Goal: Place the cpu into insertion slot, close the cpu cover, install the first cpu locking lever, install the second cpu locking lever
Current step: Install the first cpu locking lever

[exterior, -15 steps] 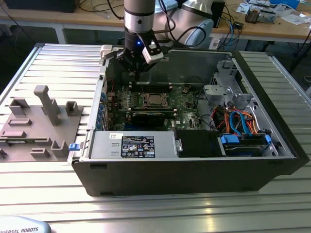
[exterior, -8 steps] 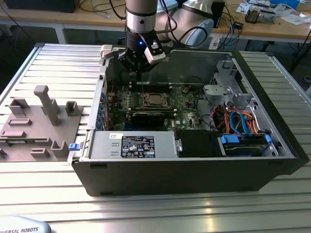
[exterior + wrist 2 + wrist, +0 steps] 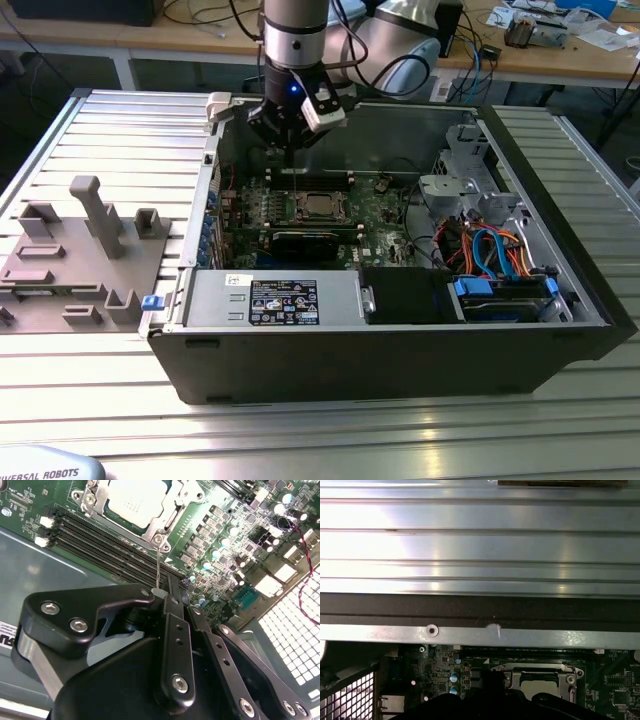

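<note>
- Gripper (image 3: 297,150) hangs inside the open black computer case (image 3: 400,360), fingers pinched together on a thin wire lever (image 3: 158,565) (bright, hair-thin).
- Cpu (image 3: 318,208), dull silver square, sits in the socket on the green motherboard (image 3: 385,215); also seen in the second wrist view (image 3: 136,497).
- Cpu cover (image 3: 167,517), silvery frame, lies down around it.
- One white-and-blue label (image 3: 284,301) on the power supply, print unreadable.
- Ribbed aluminium table (image 3: 100,130); one grey plastic fixture (image 3: 75,260).
</note>
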Available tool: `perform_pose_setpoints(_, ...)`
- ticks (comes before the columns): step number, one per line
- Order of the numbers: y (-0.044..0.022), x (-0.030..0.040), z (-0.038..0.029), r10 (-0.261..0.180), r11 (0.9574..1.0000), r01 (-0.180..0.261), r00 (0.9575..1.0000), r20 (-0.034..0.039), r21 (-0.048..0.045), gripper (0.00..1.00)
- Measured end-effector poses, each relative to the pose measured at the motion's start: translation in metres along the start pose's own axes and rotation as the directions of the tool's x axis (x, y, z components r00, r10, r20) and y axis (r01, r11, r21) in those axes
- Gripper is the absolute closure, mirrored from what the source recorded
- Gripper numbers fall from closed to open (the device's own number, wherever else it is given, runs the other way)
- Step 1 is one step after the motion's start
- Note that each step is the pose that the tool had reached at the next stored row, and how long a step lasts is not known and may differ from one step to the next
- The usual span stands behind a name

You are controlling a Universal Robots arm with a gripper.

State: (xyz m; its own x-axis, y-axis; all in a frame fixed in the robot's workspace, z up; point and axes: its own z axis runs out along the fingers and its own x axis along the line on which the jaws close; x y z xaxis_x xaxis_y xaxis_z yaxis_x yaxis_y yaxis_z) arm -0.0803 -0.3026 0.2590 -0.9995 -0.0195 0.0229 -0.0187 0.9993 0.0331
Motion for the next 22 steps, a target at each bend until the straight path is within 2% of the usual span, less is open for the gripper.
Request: perform_pose_setpoints(22, -0.0004, -0.0193, -0.0004, 0.0, 1.0, 0.0, 1.0, -0.0003, 0.0, 0.89)
